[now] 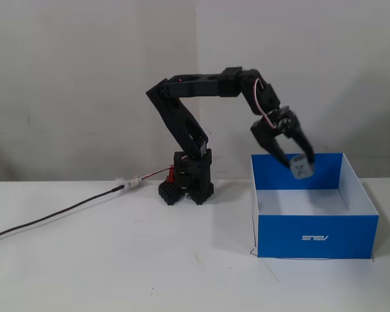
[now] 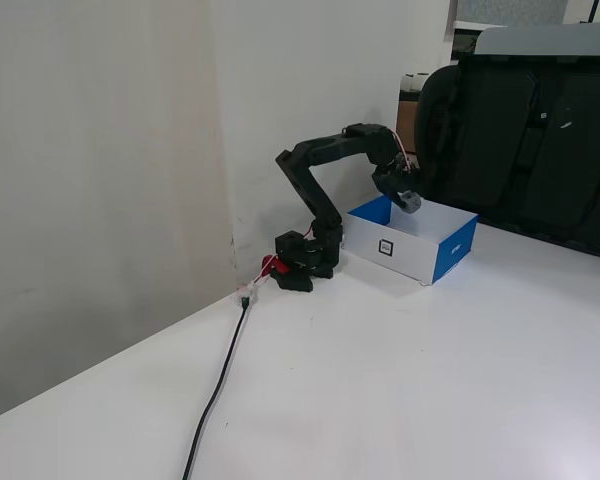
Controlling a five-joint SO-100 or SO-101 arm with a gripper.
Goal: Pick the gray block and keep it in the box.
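Note:
The gray block is a small cube with a dark mark on its face. It sits between the tips of my black gripper, whose jaws are closed on it. The block hangs in the air over the back part of the blue box, below the top of the box's rear wall and above its white floor. In the other fixed view the gripper holds the block over the back part of the box. The box's floor shows nothing else on it.
The arm's base stands left of the box on the white table. A black cable runs from the base to the left edge. A dark office chair stands behind the table, beyond the box.

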